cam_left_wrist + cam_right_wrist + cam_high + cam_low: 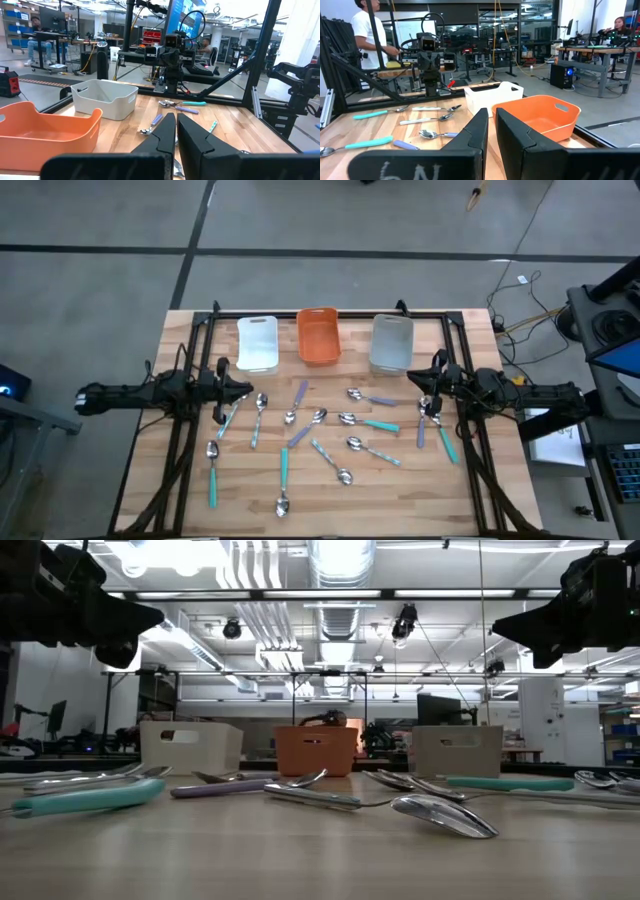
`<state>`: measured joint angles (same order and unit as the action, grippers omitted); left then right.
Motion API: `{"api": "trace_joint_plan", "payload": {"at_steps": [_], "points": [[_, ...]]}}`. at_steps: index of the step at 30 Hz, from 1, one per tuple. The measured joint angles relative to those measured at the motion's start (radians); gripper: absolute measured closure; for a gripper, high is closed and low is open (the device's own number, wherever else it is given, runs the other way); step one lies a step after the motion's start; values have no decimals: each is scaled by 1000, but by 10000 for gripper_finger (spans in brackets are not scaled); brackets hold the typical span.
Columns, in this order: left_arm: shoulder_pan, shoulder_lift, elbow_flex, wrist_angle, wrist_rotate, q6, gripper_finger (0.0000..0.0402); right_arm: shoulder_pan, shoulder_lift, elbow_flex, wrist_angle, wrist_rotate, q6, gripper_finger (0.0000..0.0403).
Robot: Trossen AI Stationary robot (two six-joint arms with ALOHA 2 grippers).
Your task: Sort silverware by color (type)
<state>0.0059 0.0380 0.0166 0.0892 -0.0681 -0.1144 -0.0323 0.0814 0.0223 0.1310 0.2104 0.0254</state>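
At the table's left edge your left gripper (246, 390) hangs above the wood with its fingers (167, 131) pressed together, holding nothing. At the right edge your right gripper (421, 383) mirrors it — fingers (479, 129) nearly together, a thin gap showing, also empty.

Between the two grippers the spoons (318, 432) lie scattered loose across the middle of the table (400, 490), none in a bin. Just beside your left gripper lie a pale-handled spoon (258, 420) and a teal-handled spoon (212, 472), the teal one nearer the front. Under your right gripper two spoons (436, 430) lie side by side — one teal, one lavender.

Along the far edge stand three bins in a row: the white bin (258, 343) on the left, the orange bin (318, 335) in the centre, the grey bin (391, 342) on the right.
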Motion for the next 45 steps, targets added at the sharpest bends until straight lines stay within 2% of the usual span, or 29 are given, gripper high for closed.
{"api": "trace_joint_plan", "payload": {"at_steps": [10, 17, 18, 20, 22, 28, 39, 45], "points": [[0, 0, 0, 0, 0, 1, 402, 0, 0, 0, 0, 0, 0, 374], [0, 0, 0, 48, 0, 61, 402, 0, 0, 0, 0, 0, 13, 374], [0, 0, 0, 54, 0, 60, 402, 0, 0, 0, -3, -1, 91, 374], [0, 0, 0, 67, 0, 36, 402, 0, 0, 0, -10, 0, 353, 374], [0, 0, 0, 73, 0, 14, 402, -1, 0, 0, -18, 0, 482, 374], [0, 0, 0, 123, 0, 8, 402, 4, 31, 0, 3, -26, 523, 374], [0, 0, 0, 336, 0, -60, 402, 4, 196, 0, 341, -24, 515, 374], [0, 0, 0, 404, 0, -71, 402, 4, 291, 36, 353, -25, 550, 374]]}}
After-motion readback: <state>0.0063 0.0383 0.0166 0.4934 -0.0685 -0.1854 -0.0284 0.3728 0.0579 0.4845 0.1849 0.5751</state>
